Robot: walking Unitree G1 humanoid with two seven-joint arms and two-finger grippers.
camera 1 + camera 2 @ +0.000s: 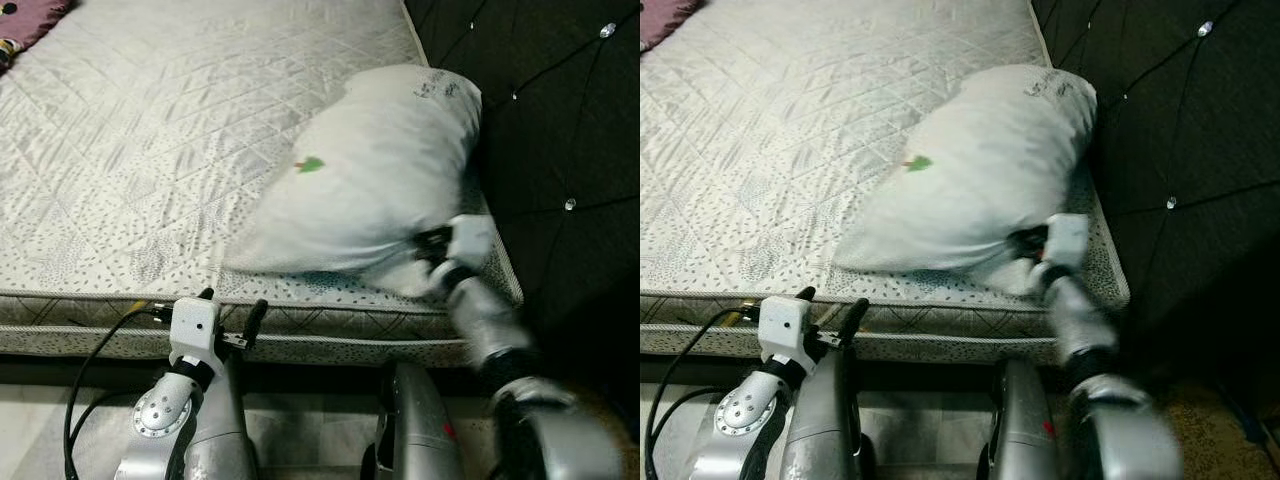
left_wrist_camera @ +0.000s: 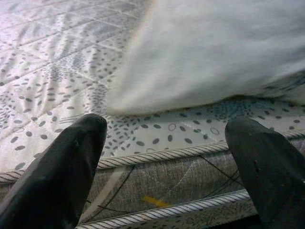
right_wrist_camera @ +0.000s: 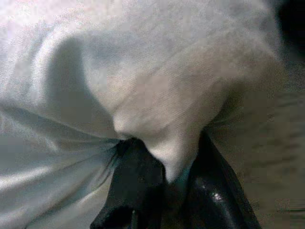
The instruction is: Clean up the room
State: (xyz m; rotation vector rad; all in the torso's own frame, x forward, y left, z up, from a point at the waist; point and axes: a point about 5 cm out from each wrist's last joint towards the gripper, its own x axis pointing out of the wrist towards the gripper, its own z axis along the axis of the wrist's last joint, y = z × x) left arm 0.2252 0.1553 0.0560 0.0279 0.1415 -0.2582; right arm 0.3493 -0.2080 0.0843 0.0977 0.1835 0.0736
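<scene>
The right gripper (image 3: 164, 179) pinches a corner of the white pillow (image 1: 375, 170) near the mattress (image 1: 150, 150) edge, the left gripper (image 2: 167, 157) gapes empty, so tidying looks barely underway.

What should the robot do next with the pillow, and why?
Probably lift the pillow a little and carry it toward the headboard. The right gripper is already shut on a pinched corner of it, and the pillow lies crooked near the edge of the mattress. The left gripper hangs open by the mattress side, holding nothing.
</scene>
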